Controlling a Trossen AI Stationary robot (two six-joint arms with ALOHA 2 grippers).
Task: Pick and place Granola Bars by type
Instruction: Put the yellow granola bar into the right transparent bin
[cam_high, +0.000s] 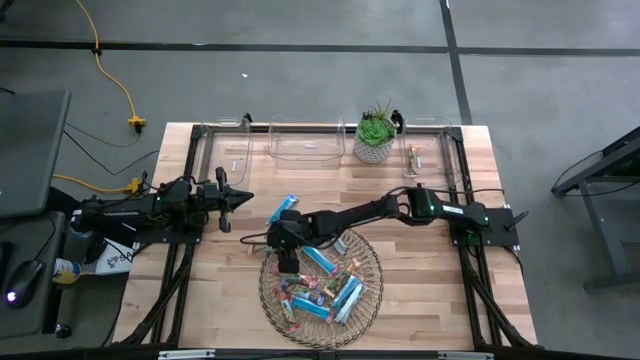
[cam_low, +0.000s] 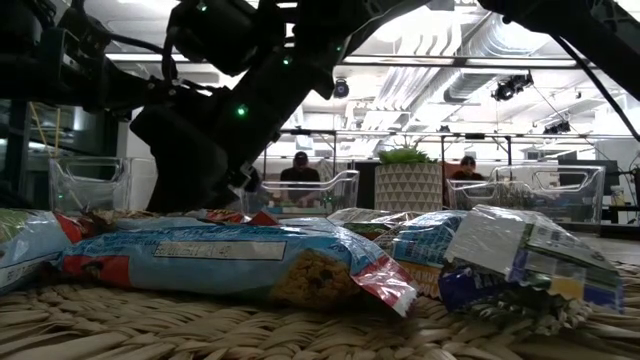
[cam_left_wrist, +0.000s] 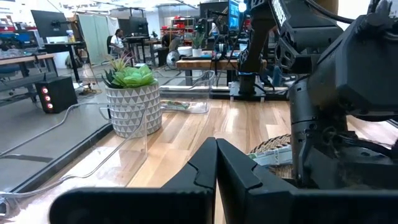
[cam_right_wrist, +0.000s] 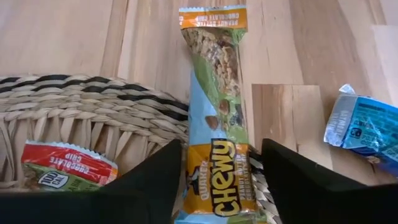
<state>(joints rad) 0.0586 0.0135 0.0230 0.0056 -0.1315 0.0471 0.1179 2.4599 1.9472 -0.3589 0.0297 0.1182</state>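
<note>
One orange-and-blue granola bar is lain lengthwise across the woven basket rim, one end out over the surface, bracketed by the parted right claw.

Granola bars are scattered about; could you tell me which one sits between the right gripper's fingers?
The orange-and-light-blue Chewy bar, lying across the woven basket's rim onto the wood; the others lie aside.

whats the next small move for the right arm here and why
Probably close the right gripper on the Chewy bar: its fingers straddle the bar, which lies across the basket rim, apart from the blue bar. The left gripper waits, shut.
</note>
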